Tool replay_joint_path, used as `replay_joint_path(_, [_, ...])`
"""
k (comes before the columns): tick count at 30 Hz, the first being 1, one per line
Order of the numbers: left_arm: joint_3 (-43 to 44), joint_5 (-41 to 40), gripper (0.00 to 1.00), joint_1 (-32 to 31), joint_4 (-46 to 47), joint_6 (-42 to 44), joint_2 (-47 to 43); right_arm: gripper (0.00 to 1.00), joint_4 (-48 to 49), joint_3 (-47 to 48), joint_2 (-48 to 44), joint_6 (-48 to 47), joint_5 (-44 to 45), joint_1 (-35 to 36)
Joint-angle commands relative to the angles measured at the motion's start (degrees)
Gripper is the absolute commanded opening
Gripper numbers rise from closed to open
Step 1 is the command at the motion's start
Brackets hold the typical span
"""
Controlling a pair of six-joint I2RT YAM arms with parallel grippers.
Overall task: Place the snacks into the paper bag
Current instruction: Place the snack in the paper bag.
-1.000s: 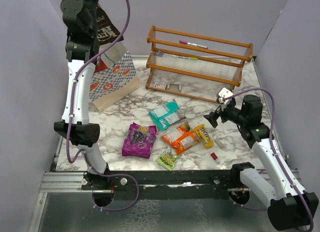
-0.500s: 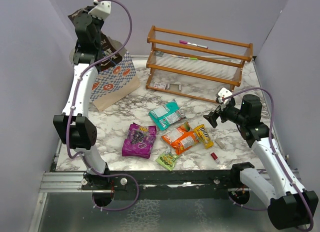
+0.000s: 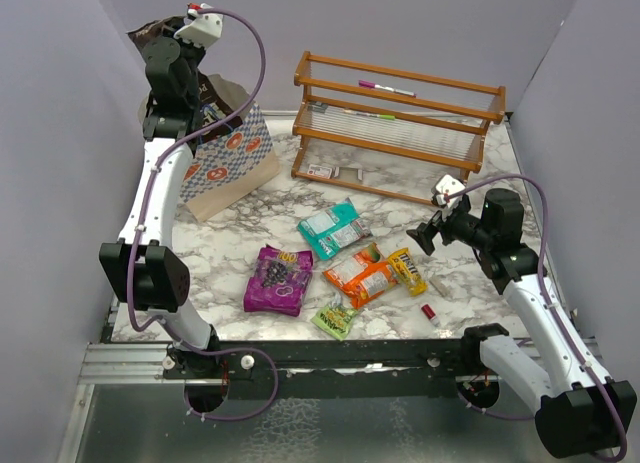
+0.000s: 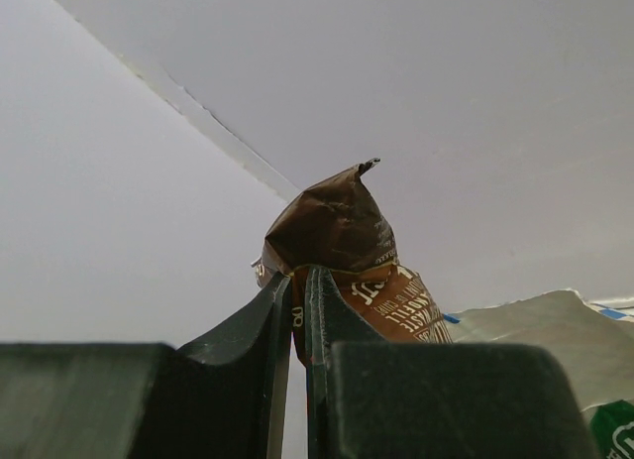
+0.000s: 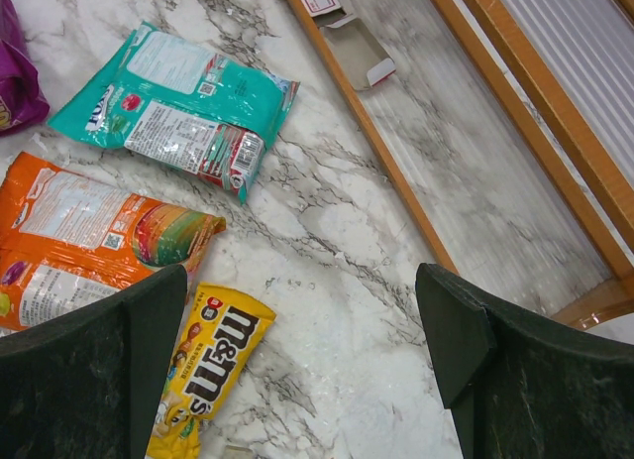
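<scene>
From above, the left arm is reaching over the paper bag, which is standing at the far left. A brown packet is hanging just above the bag's mouth, not yet dropped. Five packets are lying on the marble table near the middle: teal, purple, orange, yellow and light-green.

In the left wrist view, the left gripper is pinching the brown packet, jaws pressed on it. A green scrap is showing low at the right, possibly a packet already bagged.

In the right wrist view, the right gripper is hovering spread and empty over the yellow packet. Most of the packing is waiting to be done.
</scene>
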Motion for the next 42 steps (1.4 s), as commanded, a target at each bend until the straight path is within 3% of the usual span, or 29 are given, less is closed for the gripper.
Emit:
replay_joint_path(1, [0.3, -3.2, 0.0, 0.4, 5.3, 3.8, -1.6, 0.99, -0.5, -0.3, 0.0, -0.9, -0.8, -0.3])
replay_joint_path(9, [4.9, -3.7, 0.0, 0.5, 1.5, 5.5, 0.3, 0.99, -0.6, -0.3, -0.3, -0.9, -0.9, -0.4])
replay_joint_path(19, [11.7, -2.1, 0.0, 0.5, -10.6, 4.7, 3.9, 0.99, -1.1, 0.0, -0.5, -1.1, -1.9, -0.3])
replay_joint_path(28, [6.5, -1.5, 0.0, 0.5, -9.8, 5.4, 2.4, 0.99, -1.1, 0.0, -0.2, -1.2, -1.9, -0.3])
replay_joint_path(42, [14.2, -6.2, 0.0, 0.5, -7.1, 2.9, 7.5, 0.99, -1.0, -0.1, 0.3, -1.2, -1.7, -0.3])
